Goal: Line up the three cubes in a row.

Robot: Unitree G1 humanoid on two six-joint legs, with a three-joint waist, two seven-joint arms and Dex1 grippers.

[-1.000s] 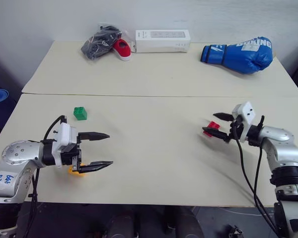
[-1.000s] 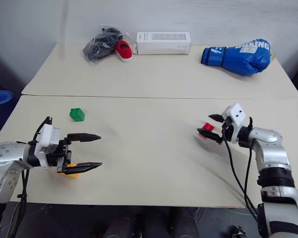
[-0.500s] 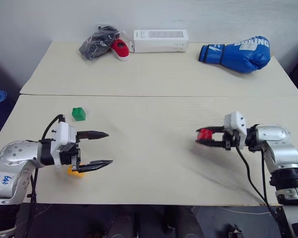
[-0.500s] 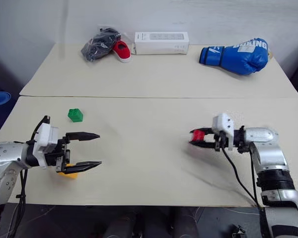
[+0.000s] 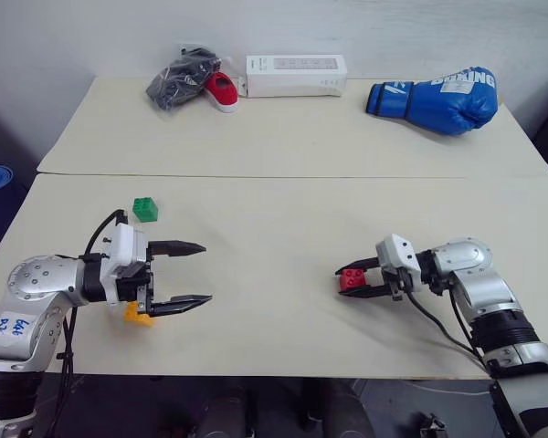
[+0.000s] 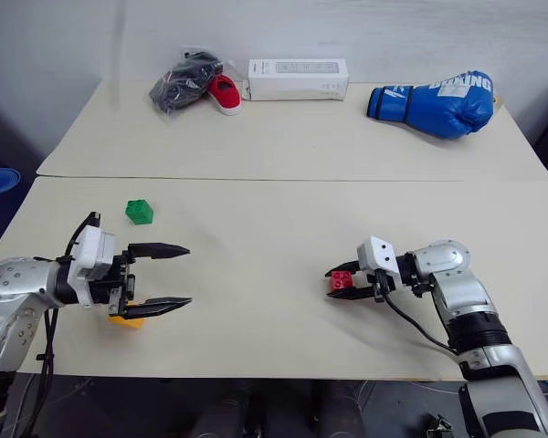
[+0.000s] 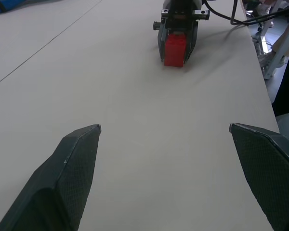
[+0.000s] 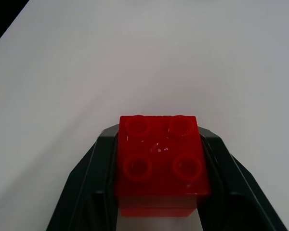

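Our right gripper [image 5: 354,280] is clamped on the small red plastic studded brick [image 5: 351,279] and holds it low over the right half of the cream tabletop [image 5: 274,228], pointing toward the middle; whether the brick already touches the surface we cannot quite tell from the head views. There too, our left gripper [image 5: 197,273] hangs with its two black fingers spread wide and nothing between them, the yellow-orange studded brick [image 5: 137,314] lying on the table just beneath it and half hidden, and the green studded brick [image 5: 145,209] resting a little farther back on the left side. In the left wrist view the red brick sits squarely between the other arm's fingers, well across bare table. In the right wrist view the four studs face up and both fingers [image 8: 94,178] press the brick's sides. We judge the step in hand to be carrying the red brick toward the other two, which are well apart from it. The next move calls for setting it down about where it is, on the right half, then releasing it without nudging it.
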